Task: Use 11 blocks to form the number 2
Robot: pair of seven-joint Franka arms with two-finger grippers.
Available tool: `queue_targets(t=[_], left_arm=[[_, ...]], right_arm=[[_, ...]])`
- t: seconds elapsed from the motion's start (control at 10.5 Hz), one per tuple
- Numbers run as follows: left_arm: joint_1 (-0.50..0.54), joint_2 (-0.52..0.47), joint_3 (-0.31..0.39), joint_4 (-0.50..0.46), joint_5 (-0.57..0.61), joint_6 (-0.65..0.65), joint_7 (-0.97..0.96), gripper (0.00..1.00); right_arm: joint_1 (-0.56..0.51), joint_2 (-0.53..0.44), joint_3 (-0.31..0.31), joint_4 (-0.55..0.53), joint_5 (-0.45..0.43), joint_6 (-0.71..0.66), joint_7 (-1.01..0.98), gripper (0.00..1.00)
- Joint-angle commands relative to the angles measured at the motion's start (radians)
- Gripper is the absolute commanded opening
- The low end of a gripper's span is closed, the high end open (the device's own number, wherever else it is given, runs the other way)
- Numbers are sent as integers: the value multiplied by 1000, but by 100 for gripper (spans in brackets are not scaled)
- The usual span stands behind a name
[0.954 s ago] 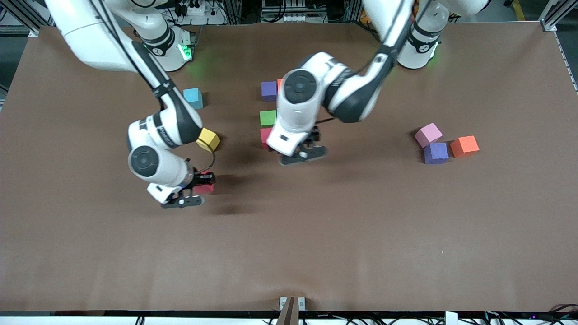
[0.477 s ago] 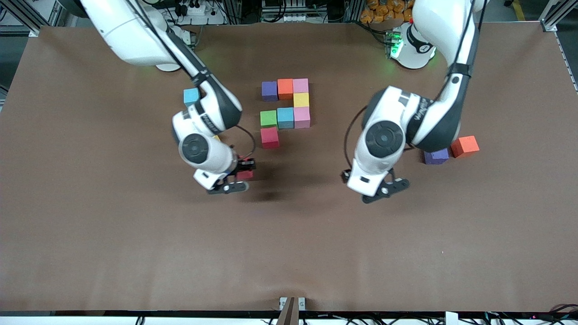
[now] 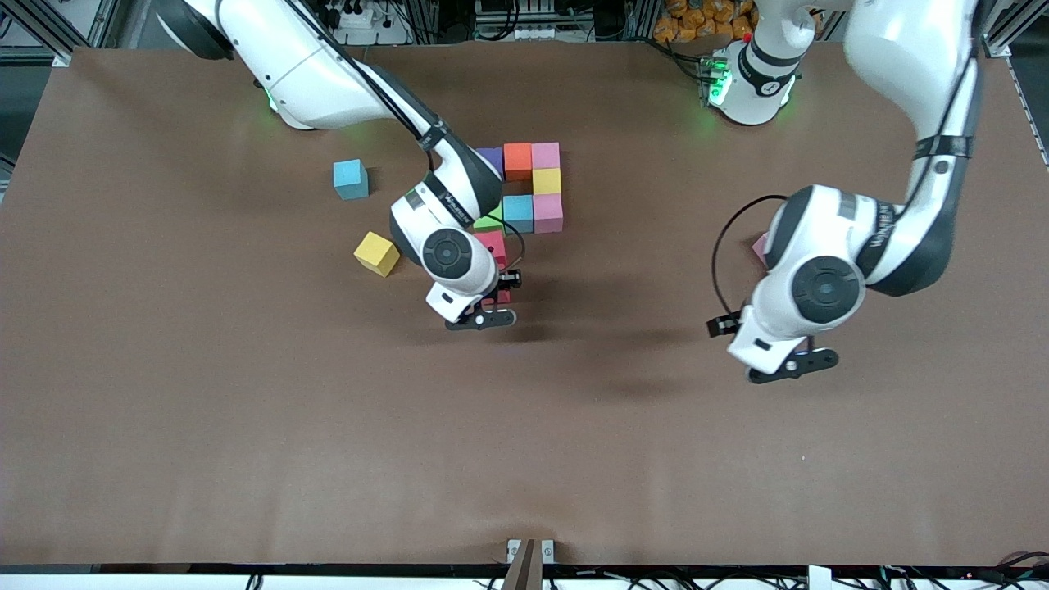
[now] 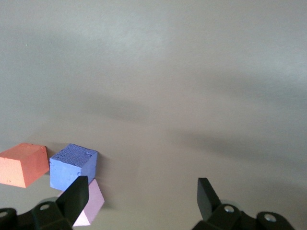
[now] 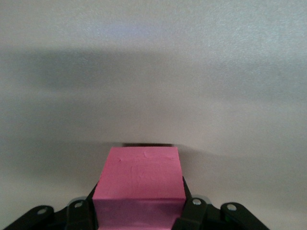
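A partial number 2 of blocks lies mid-table: orange (image 3: 517, 161), pink (image 3: 546, 155), yellow (image 3: 547, 181), pink (image 3: 547, 213), blue (image 3: 517, 213), with purple (image 3: 492, 154), green (image 3: 490, 221) and red (image 3: 494, 242) partly hidden by the right arm. My right gripper (image 3: 494, 305) (image 5: 139, 211) is shut on a red block (image 3: 501, 295) (image 5: 139, 184), low over the table just beside the digit's red cube. My left gripper (image 3: 787, 360) (image 4: 142, 189) hangs open and empty by loose orange (image 4: 21, 164), purple (image 4: 74, 166) and pink (image 4: 91, 206) blocks.
A loose blue block (image 3: 350, 179) and a tilted yellow block (image 3: 377, 253) lie toward the right arm's end of the brown table (image 3: 524, 459). A pink corner (image 3: 760, 246) peeks out from under the left arm, which covers the other loose blocks in the front view.
The right arm carried the red block across to the digit. The left arm swung off the digit toward its own end, over the loose blocks, uncovering the laid cubes.
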Motion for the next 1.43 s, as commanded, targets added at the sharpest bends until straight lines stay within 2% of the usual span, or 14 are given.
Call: queue_targets(t=[0.0,0.19,0.57,1.05,1.34], left_arm=[[139,-68,-78,-167,21,79,110,100],[238,-99,-87,-274,21,174,264,100],[287,-114,-87,-402,23,263,322,100],[321,-105,-85,-459,23,273,344,100],[358,-82,-79,-466,21,274,457,100]], right_arm=[[10,36,-7,45,-84,-35,32,0],[12,36,-7,43,-101,-56,44,0],[16,33,-2,40,-93,-58,104,0],[33,25,7,35,-87,-95,115,0],[33,22,10,37,-86,-86,100,0]])
